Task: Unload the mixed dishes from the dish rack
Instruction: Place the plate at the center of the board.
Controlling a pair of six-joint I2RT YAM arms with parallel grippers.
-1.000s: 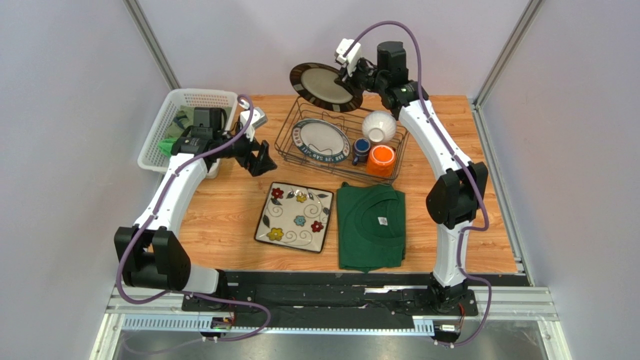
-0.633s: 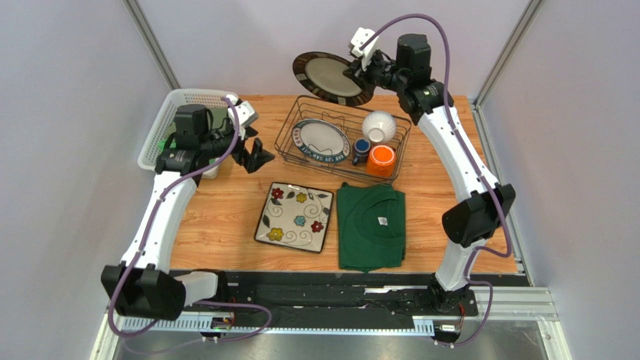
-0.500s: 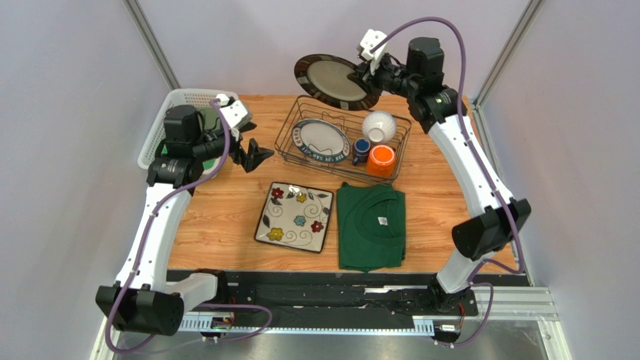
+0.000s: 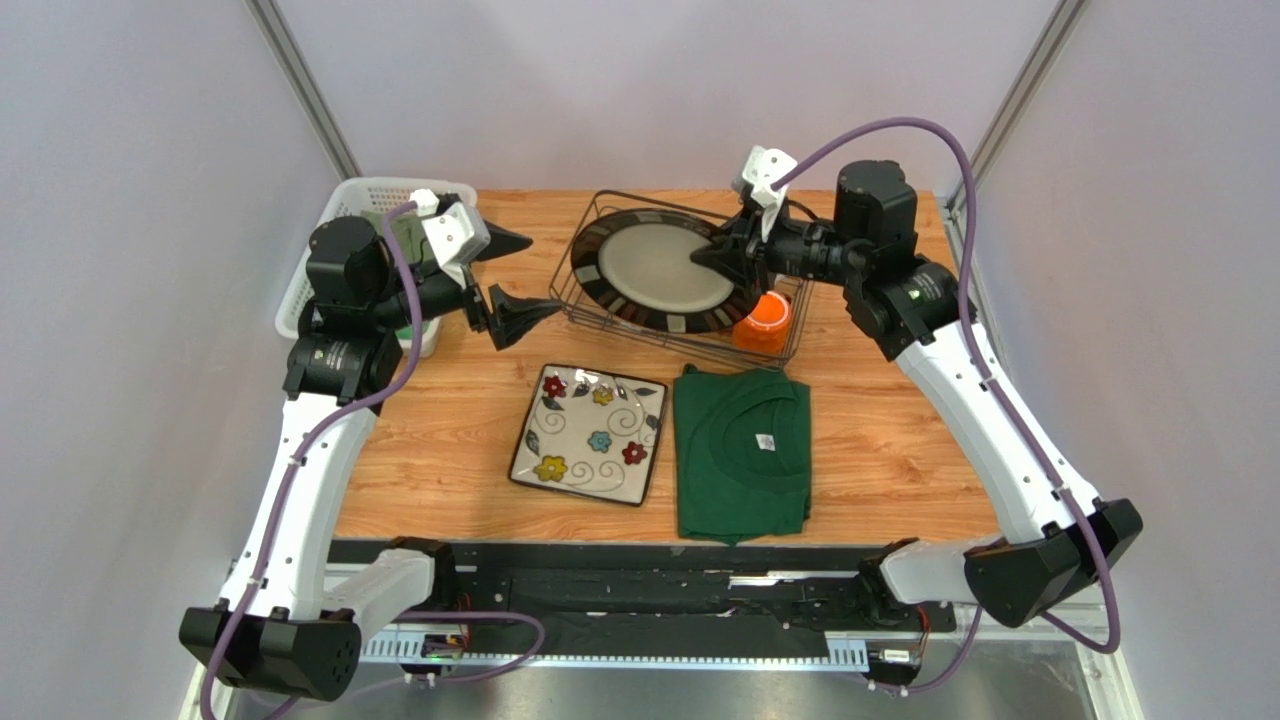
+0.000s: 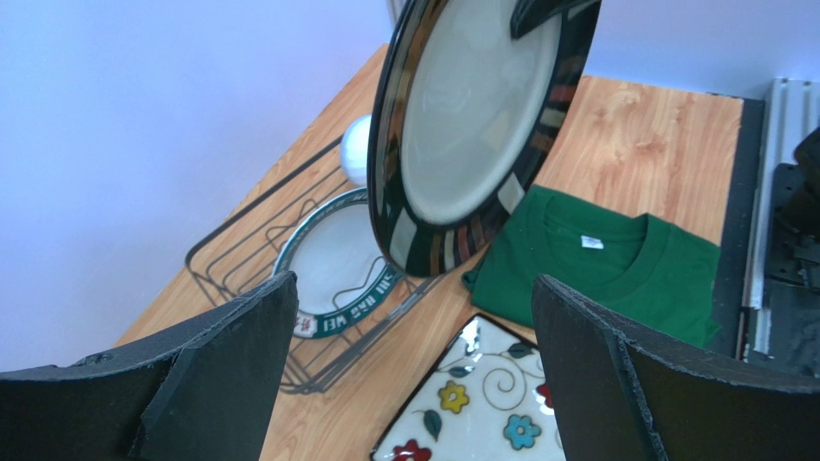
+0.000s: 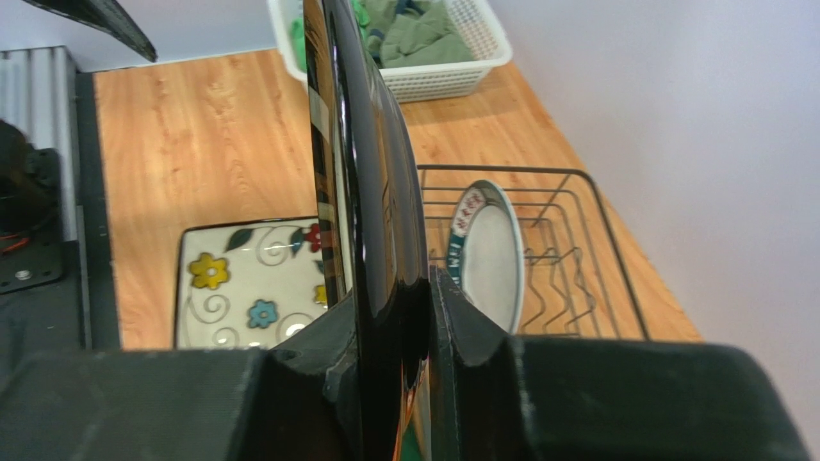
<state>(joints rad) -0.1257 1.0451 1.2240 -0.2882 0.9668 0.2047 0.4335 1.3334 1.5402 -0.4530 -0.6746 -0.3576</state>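
Wooden tabletop (image 4: 451, 435) between pale walls is your workspace. Nearest the arm bases, the square flower-patterned plate (image 4: 589, 434) lies flat on the wood, out of the rack and just beside a green shirt (image 4: 742, 455); count that one as unloaded.

Further back, your right gripper (image 4: 718, 255) is clamped on the rim of a round dark-rimmed plate (image 4: 661, 267). It holds the plate in the air above the dish rack (image 4: 571, 288), tilted, its face turned toward the left arm. The plate is glossy, with a pale grey centre and a dark striped band. Your left gripper (image 4: 541, 273) hangs at the rack's left side, jaws wide apart and empty, facing the plate without touching it.

Under the lifted plate, the second round plate (image 5: 332, 279), white with a green lettered rim, sits in the wire dividers. The white bowl (image 5: 356, 149) is behind it and the orange mug (image 4: 766, 320) stands at the rack's near right corner. You cannot see the blue mug; the plate may hide it.

By my reckoning, one dish is out, one is in hand, and the rest are left to lift. Farthest left sits a white plastic basket (image 4: 353, 203).
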